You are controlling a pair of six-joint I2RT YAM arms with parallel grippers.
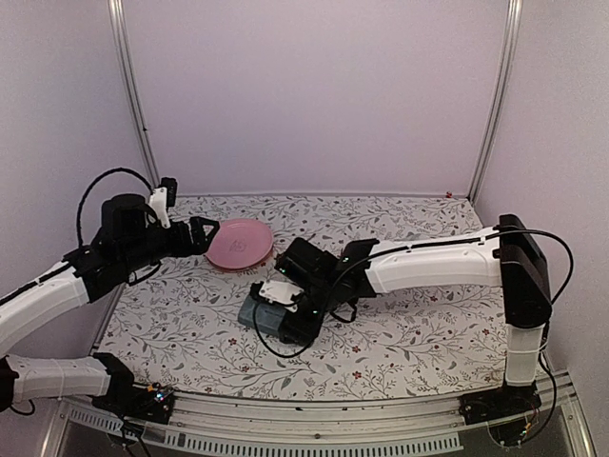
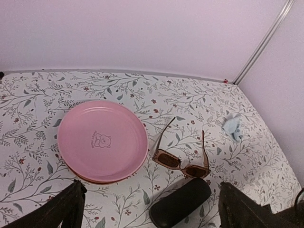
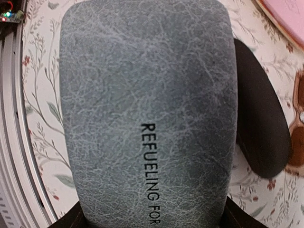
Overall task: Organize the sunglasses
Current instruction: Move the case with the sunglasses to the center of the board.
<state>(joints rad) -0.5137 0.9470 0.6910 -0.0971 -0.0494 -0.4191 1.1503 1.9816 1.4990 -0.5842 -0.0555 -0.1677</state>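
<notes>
- Left gripper (image 2: 151,187) hangs above the floral-print table (image 2: 28,95) with its jaws spread wide and nothing between them.
- Just ahead of it lies a black hard case (image 2: 180,203). Directly beyond that case are the reddish-brown sunglasses (image 2: 182,165), a little to the gripper's right.
- The sunglasses rest on the table with both thin arms unfolded and pointing toward the far wall, dark lenses nearest the gripper. They sit just beside the rim of a pink plate (image 2: 102,140), apparently not touching it.
- Right gripper (image 3: 152,219) is down over a grey-blue case (image 3: 142,95), one finger showing at each side. They are very likely pressing on it.
- From that gripper, the sunglasses lie past the black case, at the edge of its wrist view.
- The frame is likely light and stiff but delicate: the thin arms could bend at the hinges, and the lenses look slick and easy to scratch.
- The surest hold is probably across the front frame at the bridge, not on a lens or an arm tip.
- No second, pale pair can be seen.
</notes>
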